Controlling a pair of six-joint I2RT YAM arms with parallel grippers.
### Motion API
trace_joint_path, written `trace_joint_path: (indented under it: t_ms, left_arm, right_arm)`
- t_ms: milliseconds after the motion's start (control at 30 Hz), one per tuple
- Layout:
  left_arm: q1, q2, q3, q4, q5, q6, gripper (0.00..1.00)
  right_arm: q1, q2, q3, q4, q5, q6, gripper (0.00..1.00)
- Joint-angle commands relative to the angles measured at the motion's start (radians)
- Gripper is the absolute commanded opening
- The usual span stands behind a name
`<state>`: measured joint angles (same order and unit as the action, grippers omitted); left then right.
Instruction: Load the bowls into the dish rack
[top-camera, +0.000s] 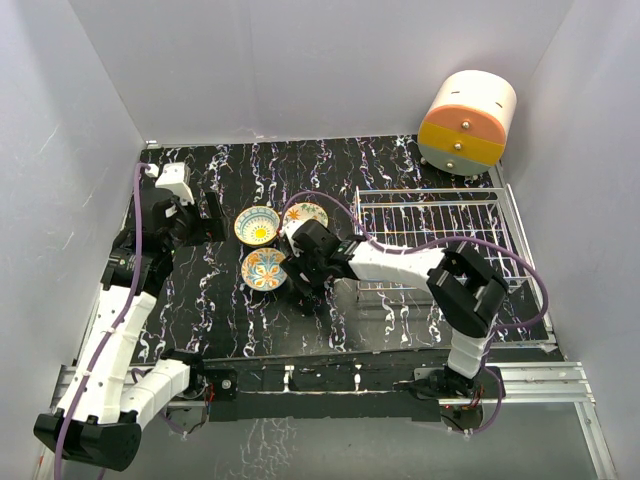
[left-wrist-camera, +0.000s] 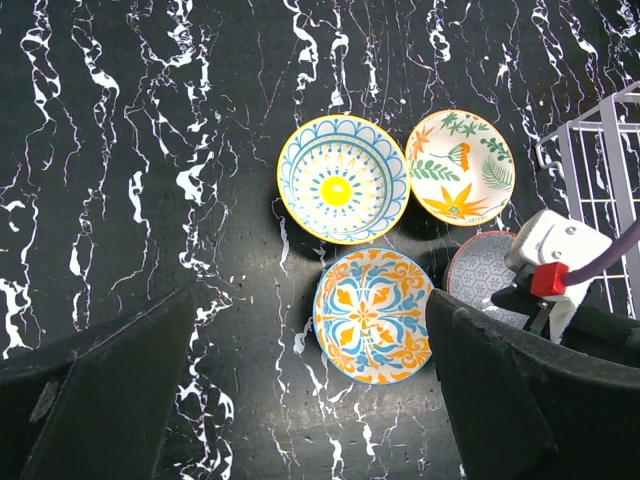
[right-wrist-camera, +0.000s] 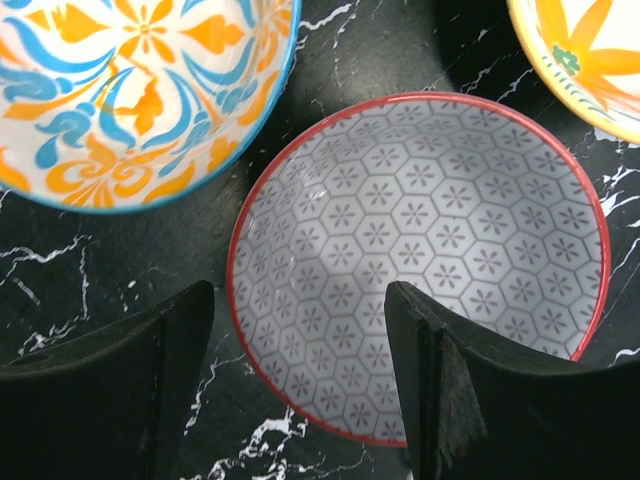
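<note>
Right end effector spread, straddling near rim of grey bowl; one finger inside, one outside.

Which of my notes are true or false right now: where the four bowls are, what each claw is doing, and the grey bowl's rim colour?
1. The grey bowl, leaf bowl, sun bowl and orange-blue bowl all sit on the table, outside the dish rack. True.
2. The left claw grips the sun bowl. False: it is open above the table and holds nothing.
3. The right claw is open over the grey bowl, with part of the rim between its fingers. True.
4. The grey bowl's rim is blue. False: it is red.
</note>
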<state>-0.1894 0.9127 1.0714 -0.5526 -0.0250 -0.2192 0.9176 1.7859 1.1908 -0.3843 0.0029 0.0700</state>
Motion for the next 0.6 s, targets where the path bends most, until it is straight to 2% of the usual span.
trace_joint_path:
  t_ms: [0, 167, 300, 400, 500, 567]
  left_arm:
    - [-0.004, -0.026, -0.005, -0.011, -0.015, 0.014, 0.97]
    - [-0.004, -0.033, -0.002, -0.026, -0.030, 0.024, 0.97]
    - [-0.003, -0.040, 0.000, -0.034, -0.036, 0.027, 0.97]
    - [-0.004, -0.046, -0.001, -0.035, -0.039, 0.027, 0.97]
    - [-0.004, -0.049, -0.002, -0.038, -0.041, 0.027, 0.97]
    - [-0.004, -0.050, -0.003, -0.038, -0.042, 0.027, 0.97]
  right_arm:
    - [0.010, 0.023, 0.005, 0.126, 0.062, 0.010, 0.70]
    - [0.022, 0.061, 0.005, 0.160, 0.102, 0.001, 0.64]
    - [0.028, 0.074, -0.008, 0.189, 0.130, -0.004, 0.54]
    - [0.034, 0.079, -0.017, 0.196, 0.163, 0.003, 0.50]
    - [0.039, 0.073, -0.036, 0.210, 0.197, 0.016, 0.34]
    - [0.040, 0.069, -0.045, 0.212, 0.214, 0.024, 0.28]
